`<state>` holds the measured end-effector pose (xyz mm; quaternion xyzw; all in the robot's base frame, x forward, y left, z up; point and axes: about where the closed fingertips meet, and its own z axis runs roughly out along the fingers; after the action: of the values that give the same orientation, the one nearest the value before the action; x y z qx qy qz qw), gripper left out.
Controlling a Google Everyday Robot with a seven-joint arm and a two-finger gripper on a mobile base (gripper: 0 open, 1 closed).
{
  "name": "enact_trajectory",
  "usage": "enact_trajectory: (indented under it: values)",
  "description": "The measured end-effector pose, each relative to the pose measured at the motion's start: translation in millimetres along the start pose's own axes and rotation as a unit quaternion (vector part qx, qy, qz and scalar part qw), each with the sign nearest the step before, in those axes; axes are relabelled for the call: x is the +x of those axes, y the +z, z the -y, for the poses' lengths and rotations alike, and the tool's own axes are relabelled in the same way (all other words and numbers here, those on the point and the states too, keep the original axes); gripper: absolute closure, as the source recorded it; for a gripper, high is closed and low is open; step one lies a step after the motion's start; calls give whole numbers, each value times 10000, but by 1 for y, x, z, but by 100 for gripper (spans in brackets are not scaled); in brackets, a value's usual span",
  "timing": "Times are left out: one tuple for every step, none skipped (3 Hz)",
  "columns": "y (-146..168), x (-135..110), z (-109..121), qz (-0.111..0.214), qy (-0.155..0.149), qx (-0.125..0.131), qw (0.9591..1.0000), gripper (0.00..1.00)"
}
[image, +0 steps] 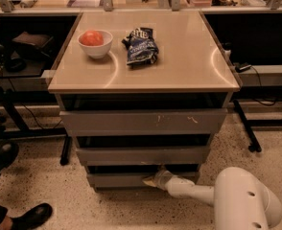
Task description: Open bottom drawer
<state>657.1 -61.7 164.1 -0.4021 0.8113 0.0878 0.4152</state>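
A tan cabinet top holds a white bowl and a dark snack bag. Beneath, the bottom drawer sits lowest, just above a speckled floor. The gripper is at the drawer's front; its grip cannot be told.

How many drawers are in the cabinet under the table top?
3, stacked: the top drawer, the middle drawer, and the bottom drawer near the floor, where the gripper is at its front. None seems hidden.
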Motion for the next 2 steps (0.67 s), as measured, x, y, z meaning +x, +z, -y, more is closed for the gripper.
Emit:
enact_trajectory:
  values:
    - [0,0,0,0,0,0,10000,64]
    - [0,0,0,0,0,0,10000,88]
